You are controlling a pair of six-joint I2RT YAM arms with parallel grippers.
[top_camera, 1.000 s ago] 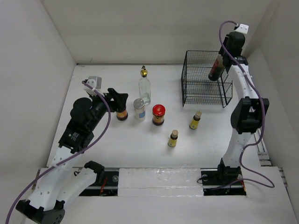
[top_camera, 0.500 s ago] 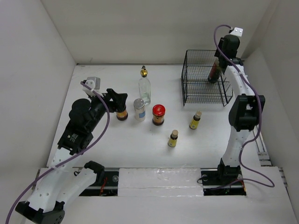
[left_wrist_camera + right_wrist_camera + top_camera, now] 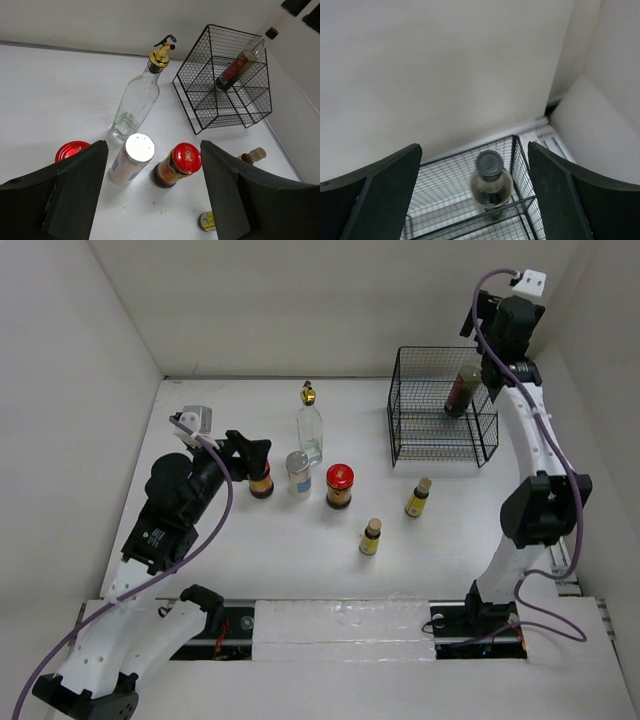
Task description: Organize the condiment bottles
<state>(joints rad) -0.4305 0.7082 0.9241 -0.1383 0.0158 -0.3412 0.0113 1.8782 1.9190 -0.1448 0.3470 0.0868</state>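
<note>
The dark black-capped bottle (image 3: 462,392) leans in the far right corner of the black wire basket (image 3: 440,462). My right gripper (image 3: 487,358) hangs open above it, its fingers wide on either side of the cap (image 3: 489,163) and clear of it. On the table stand the tall clear gold-capped bottle (image 3: 310,430), the silver-lidded shaker (image 3: 298,473), a red-lidded jar (image 3: 339,485) and two tiny yellow bottles (image 3: 418,498) (image 3: 371,537). My left gripper (image 3: 250,448) is open and holds nothing. A second red-lidded jar (image 3: 262,481) stands just beyond its left finger (image 3: 75,190).
The basket sits at the back right, close to the right wall. White walls close in the table on three sides. The left arm's body is raised high over the left side of the table.
My right gripper has opened and let go of the dark bottle, which now leans in the basket, and the wrist has lifted. The left arm has not moved.
</note>
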